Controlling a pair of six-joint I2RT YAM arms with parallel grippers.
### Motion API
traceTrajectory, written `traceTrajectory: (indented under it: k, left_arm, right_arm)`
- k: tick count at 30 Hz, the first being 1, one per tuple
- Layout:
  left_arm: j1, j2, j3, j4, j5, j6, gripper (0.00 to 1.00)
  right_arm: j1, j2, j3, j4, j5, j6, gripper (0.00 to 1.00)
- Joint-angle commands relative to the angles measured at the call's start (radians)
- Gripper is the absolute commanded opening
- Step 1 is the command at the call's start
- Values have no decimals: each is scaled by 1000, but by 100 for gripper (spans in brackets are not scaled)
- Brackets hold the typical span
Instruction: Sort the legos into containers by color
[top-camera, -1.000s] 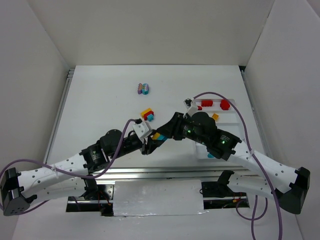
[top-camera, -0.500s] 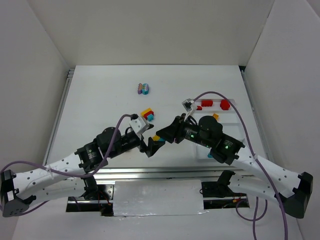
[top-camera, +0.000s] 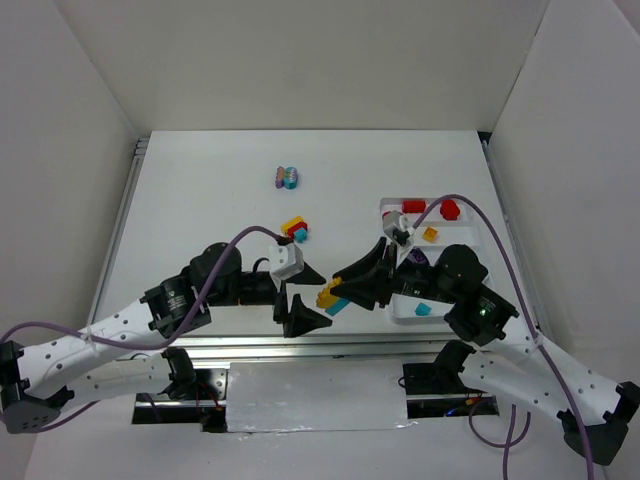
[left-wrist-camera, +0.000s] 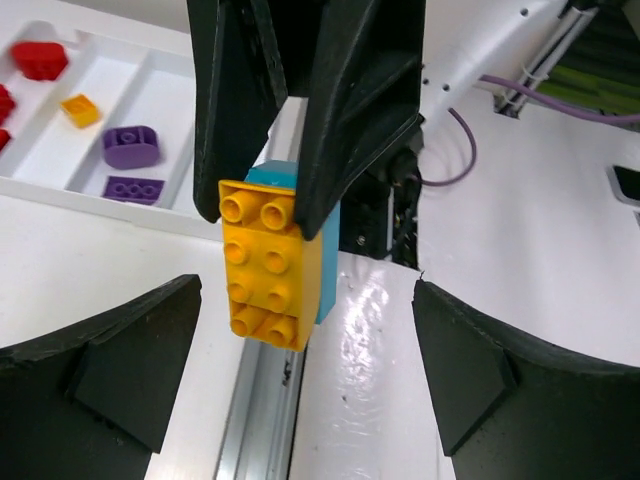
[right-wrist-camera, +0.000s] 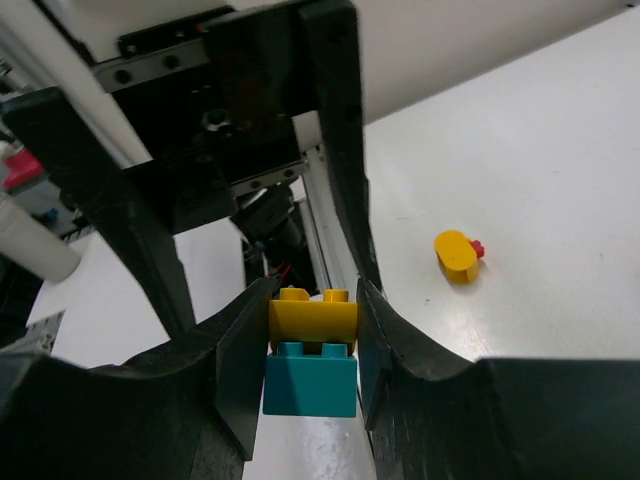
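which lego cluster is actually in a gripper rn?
The yellow-and-teal pair, clamped in the right gripper over the near edge of the table. The far multicoloured cluster and the yellow-red-teal cluster lie loose on the table.

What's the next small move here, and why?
Probably ease the left gripper forward until its open jaws flank the free end of the yellow brick, then shut. The right gripper clamps that brick, which is stuck to a teal brick; they need splitting before sorting.
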Motion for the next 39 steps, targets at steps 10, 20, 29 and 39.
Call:
traceTrajectory:
  k: [10, 20, 29, 39]
  left_arm:
    - [-4, 88, 47, 24, 120, -22, 68]
    - [-2, 56, 33, 45, 172, -16, 0]
    - [-4, 18, 15, 91, 224, -8, 0]
    - [-2, 26, 22, 108, 246, -17, 0]
  right_arm:
    - [-1, 36, 27, 75, -179, -61, 0]
    - [-1, 38, 29, 68, -222, -66, 20]
    - [-5, -27, -5, 69, -228, -61, 83]
    - [-4, -2, -7, 82, -262, -66, 0]
